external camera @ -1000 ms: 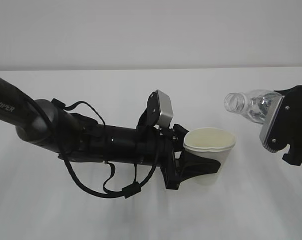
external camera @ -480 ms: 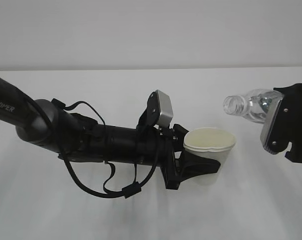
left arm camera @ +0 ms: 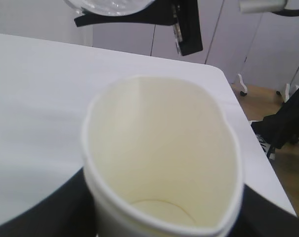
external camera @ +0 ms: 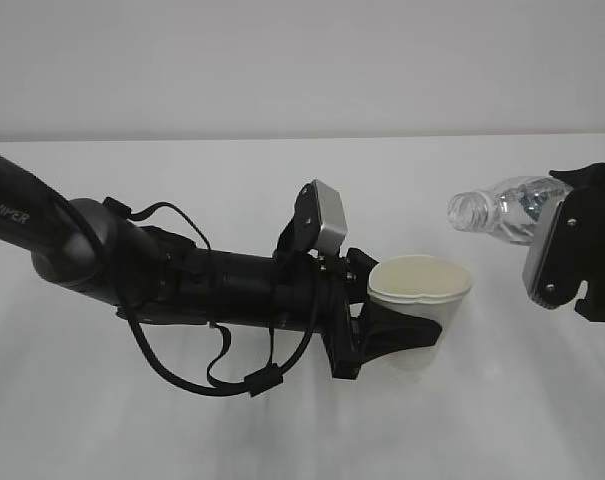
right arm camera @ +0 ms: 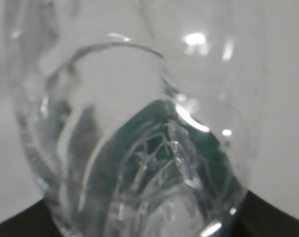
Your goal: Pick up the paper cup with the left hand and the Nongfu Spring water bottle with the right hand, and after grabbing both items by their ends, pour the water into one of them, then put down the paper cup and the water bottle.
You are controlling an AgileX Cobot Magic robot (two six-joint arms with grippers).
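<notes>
bright, even, diffuse light with faint soft shadows on the white counter [external camera: 282,430]. the clear ribbed plastic bottle [right arm camera: 139,148] shows small glare spots; both wrist views are blurred close up.

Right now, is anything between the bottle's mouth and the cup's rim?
Nothing: in the exterior view only bare white table and air separate the bottle mouth from the paper cup.

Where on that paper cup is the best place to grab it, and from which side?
Probably round its side wall below the rolled rim, coming in level from the side, as the left hand does now. The paper cup stands upright and tapers downward, so the wider top resists slipping through. Its rim already looks squeezed out of round, so a gentle grip seems wise.
</notes>
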